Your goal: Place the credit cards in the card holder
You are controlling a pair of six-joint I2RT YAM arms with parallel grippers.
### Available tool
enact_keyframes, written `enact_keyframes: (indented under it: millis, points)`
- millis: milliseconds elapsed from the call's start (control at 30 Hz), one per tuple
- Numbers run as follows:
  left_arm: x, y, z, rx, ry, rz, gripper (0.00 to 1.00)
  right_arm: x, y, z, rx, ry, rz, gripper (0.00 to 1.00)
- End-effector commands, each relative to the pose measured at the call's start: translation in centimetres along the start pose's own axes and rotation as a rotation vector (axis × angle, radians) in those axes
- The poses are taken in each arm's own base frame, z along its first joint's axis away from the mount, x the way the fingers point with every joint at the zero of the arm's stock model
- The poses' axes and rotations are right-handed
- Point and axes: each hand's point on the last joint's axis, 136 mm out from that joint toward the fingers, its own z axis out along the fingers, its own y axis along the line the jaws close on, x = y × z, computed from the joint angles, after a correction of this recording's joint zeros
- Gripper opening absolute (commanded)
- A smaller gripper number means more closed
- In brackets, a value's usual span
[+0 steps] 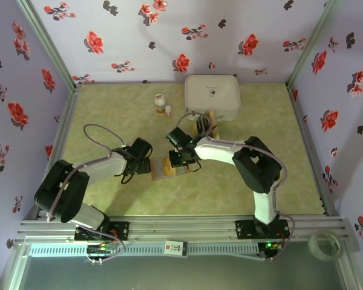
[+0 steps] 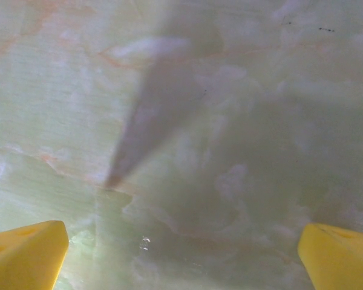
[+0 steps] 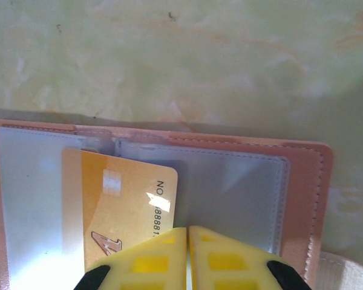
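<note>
The card holder (image 3: 302, 181) lies open on the table, its grey inner side up inside a reddish-brown border; from above the card holder (image 1: 164, 169) sits between the two arms. A tan-gold credit card (image 3: 121, 205) rests across its middle, only its left edge in the left pocket, slightly tilted. My right gripper (image 3: 188, 232) is shut, its yellow fingertips together over the card's near right corner, with nothing between them. From the top camera, my right gripper (image 1: 180, 158) hovers over the holder. My left gripper (image 2: 181, 241) is open wide over bare table, just left of the holder. More cards (image 1: 201, 125), black and tan, sit near the white box.
A large white rounded box (image 1: 212, 95) stands at the back. Two small bottles (image 1: 162, 105) stand to its left. Floral walls close the table on three sides. A tape roll (image 1: 324, 243) lies outside, beyond the front rail at the right.
</note>
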Motion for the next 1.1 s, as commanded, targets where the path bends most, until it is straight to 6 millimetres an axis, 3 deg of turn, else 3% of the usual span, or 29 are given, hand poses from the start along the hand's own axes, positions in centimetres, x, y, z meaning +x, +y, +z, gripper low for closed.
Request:
enact_keyframes:
  millis: [0,433,800,1067]
  points:
    - [0.5,-0.1,0.7,-0.01,0.035,0.027,1.0,0.1,1.2,0.3,-0.01,0.016,-0.034,0.1]
    - [0.6,-0.3,1.1,-0.005,0.042,0.028,1.0,0.1,4.4,1.3,-0.078,0.025,-0.038,0.1]
    - [0.6,-0.4,1.1,0.001,0.039,0.024,1.0,-0.2,7.3,0.6,-0.201,0.021,-0.007,0.1]
    - [-0.6,1.0,-1.2,-0.016,-0.037,-0.043,1.0,-0.5,5.3,-1.5,-0.13,-0.033,-0.026,0.11]
